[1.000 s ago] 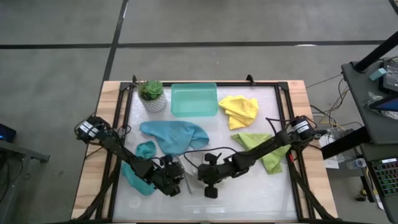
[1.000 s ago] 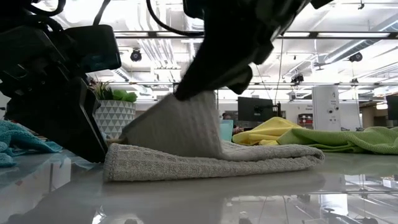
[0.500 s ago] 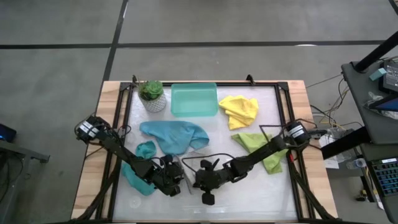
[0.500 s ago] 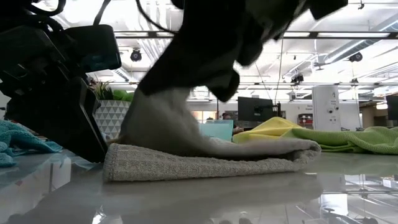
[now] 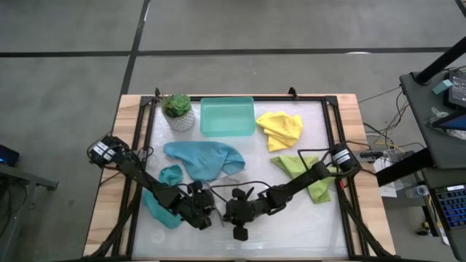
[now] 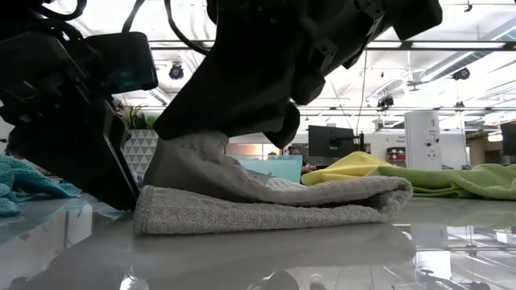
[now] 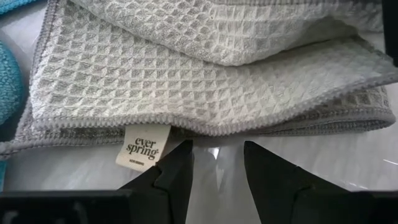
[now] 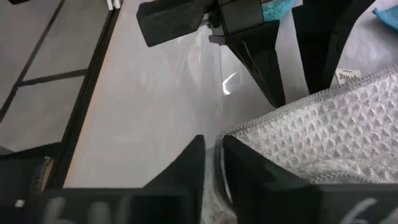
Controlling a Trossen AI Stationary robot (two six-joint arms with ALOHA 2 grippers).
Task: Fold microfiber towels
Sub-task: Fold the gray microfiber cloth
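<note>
Presently the right gripper [image 8: 213,163] stands only slightly parted, a fold of the light grey towel [image 7: 205,68] between its fingers, low over the glossy white counter [image 5: 291,225]. The left gripper [image 7: 217,165] sits open at the towel's hemmed, labelled edge, clasping nothing. The cloth is waffle-woven, only partly folded at the counter's front centre.

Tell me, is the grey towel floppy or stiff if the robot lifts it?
Probably floppy: the grey towel bends softly over itself where it is folded, and the part under the right claw sags down. It likely weighs little, being thin cloth. Its waffle weave looks grippy, though it might slide on the shiny table.
</note>
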